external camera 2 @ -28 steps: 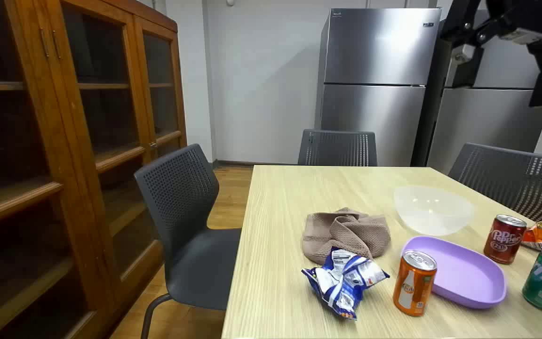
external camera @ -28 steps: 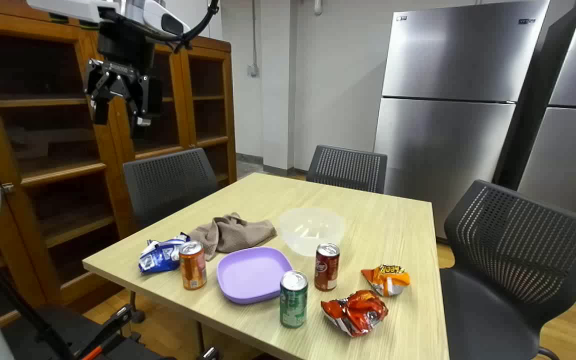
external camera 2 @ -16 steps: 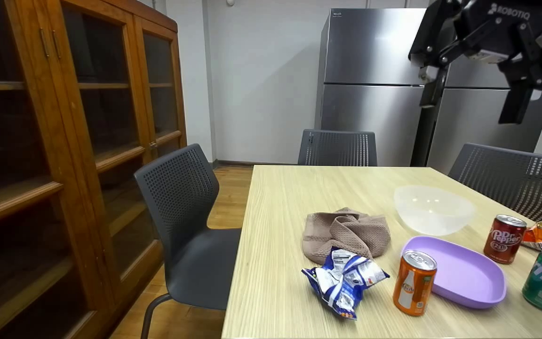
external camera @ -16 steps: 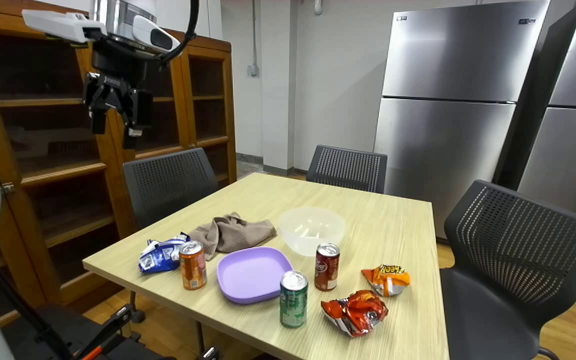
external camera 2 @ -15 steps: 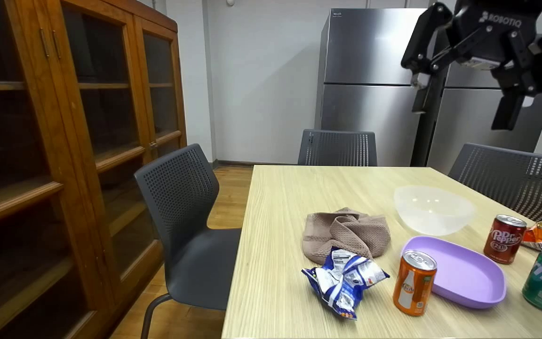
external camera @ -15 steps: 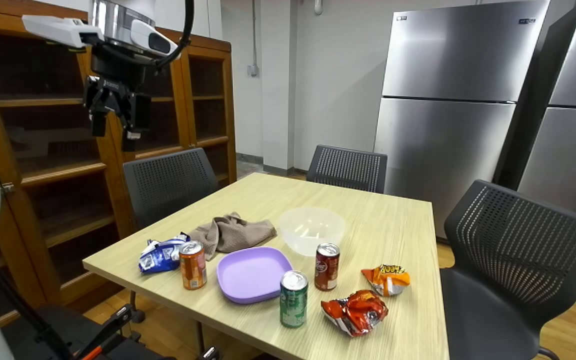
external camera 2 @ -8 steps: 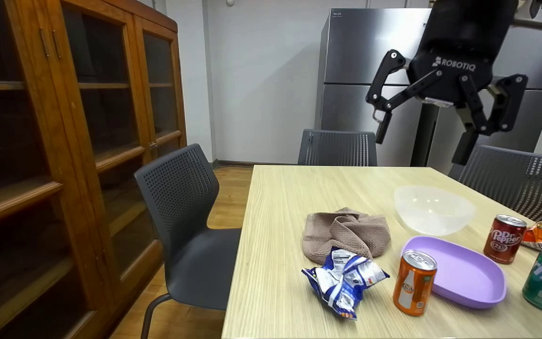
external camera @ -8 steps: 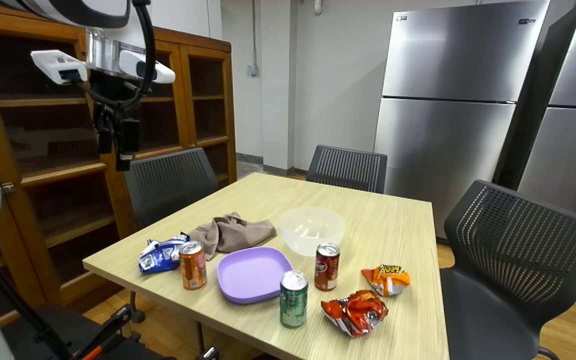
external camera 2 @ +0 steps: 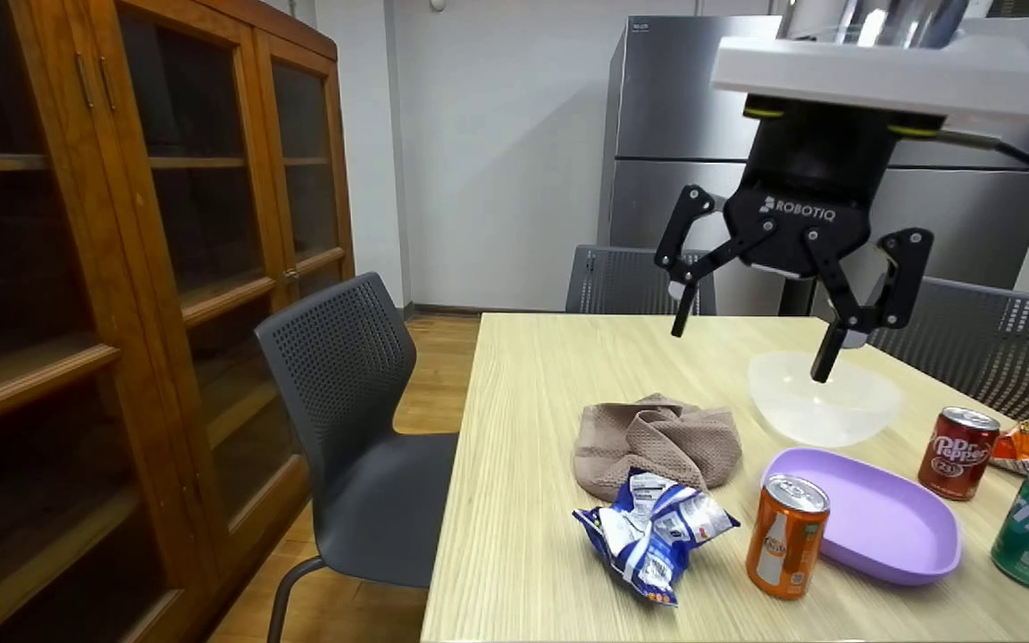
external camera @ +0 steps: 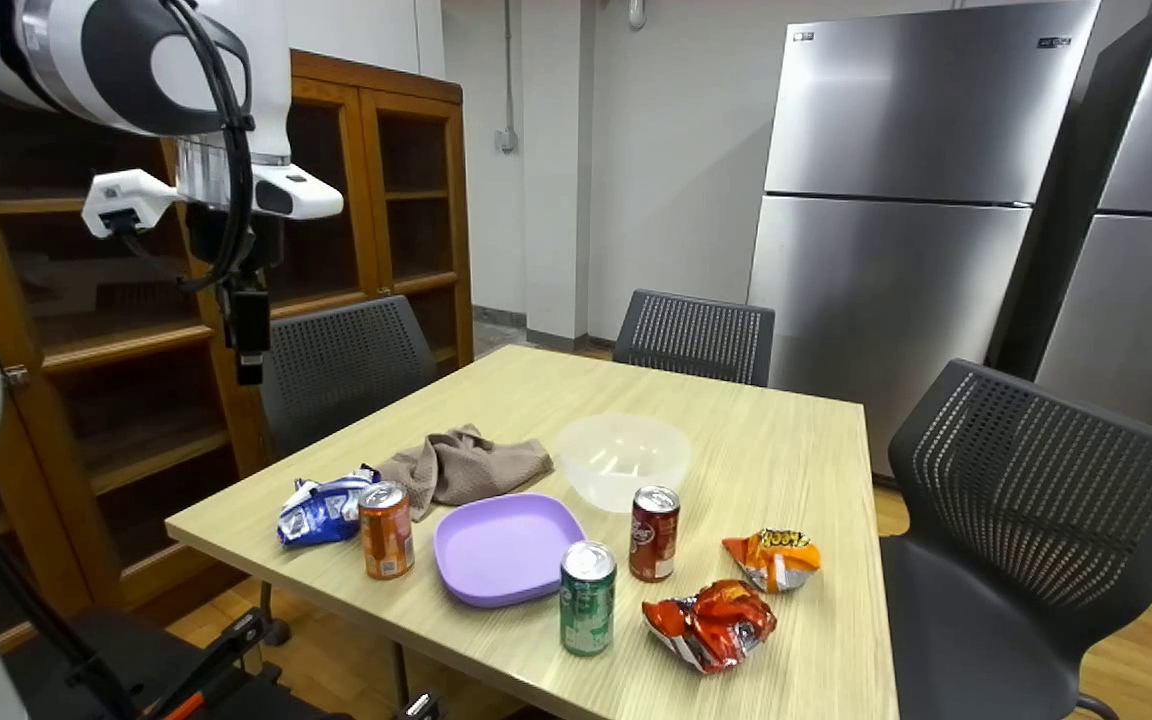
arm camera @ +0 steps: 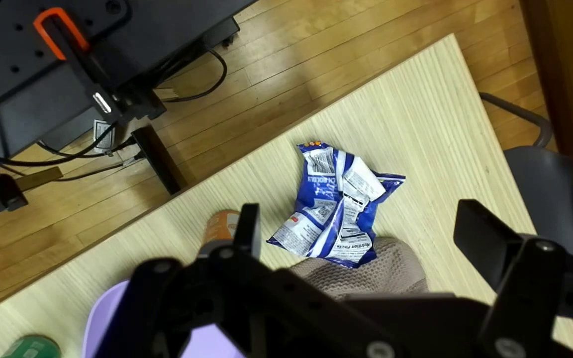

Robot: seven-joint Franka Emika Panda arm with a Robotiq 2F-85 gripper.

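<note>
Both exterior views share the table, facing the stainless-steel refrigerators; from close behind my pincer, my wrist view looks down on one table corner.

The blue snack bag is shiny and crumpled, with white printed panels, one reading "Nutrition Facts", and pointed corners. In an exterior view it lies just on the near side of the brown cloth; in the wrist view one end overlaps the cloth's edge, though whether they touch is unclear.
</note>
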